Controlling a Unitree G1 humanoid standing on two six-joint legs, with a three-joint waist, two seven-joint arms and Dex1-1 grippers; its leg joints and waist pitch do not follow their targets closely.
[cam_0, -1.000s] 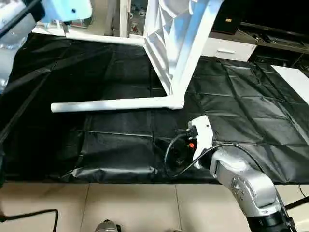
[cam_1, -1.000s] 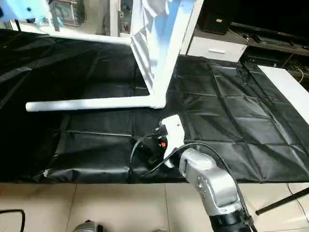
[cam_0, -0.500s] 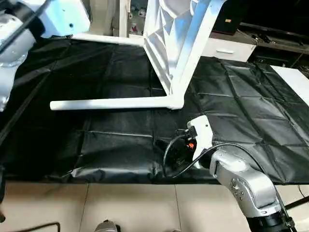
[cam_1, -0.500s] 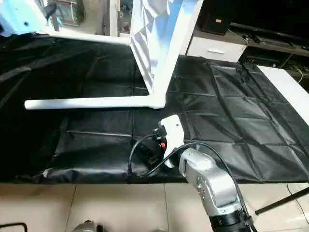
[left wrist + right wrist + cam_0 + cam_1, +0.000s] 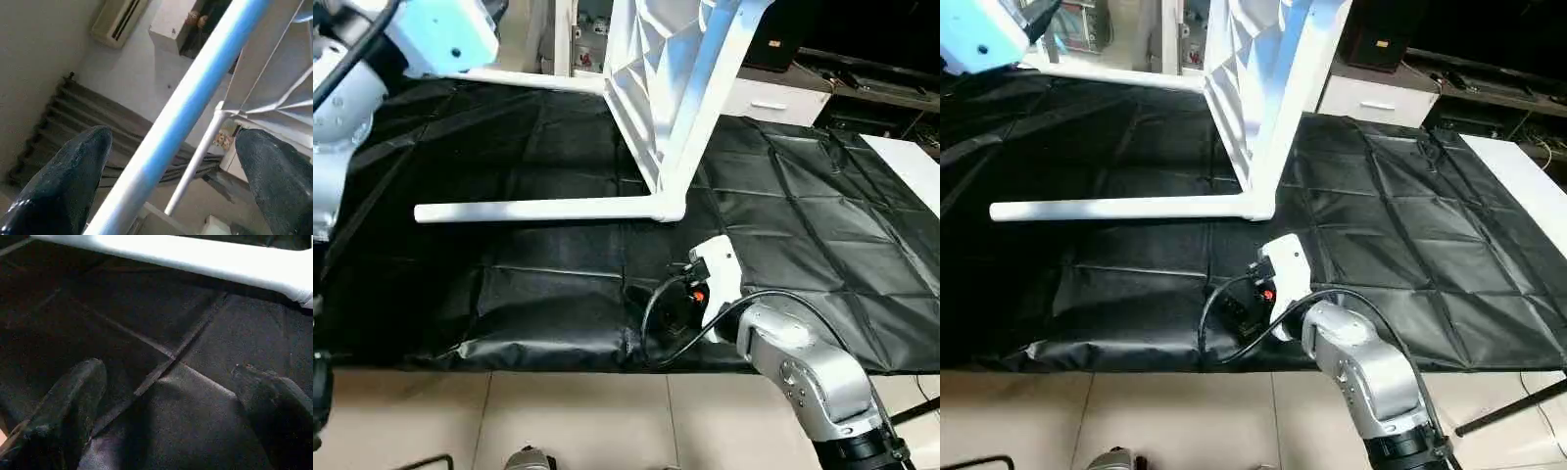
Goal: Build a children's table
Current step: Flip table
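no text, label, brand, number or sign is showing clearly enough to read in any of the pictures.
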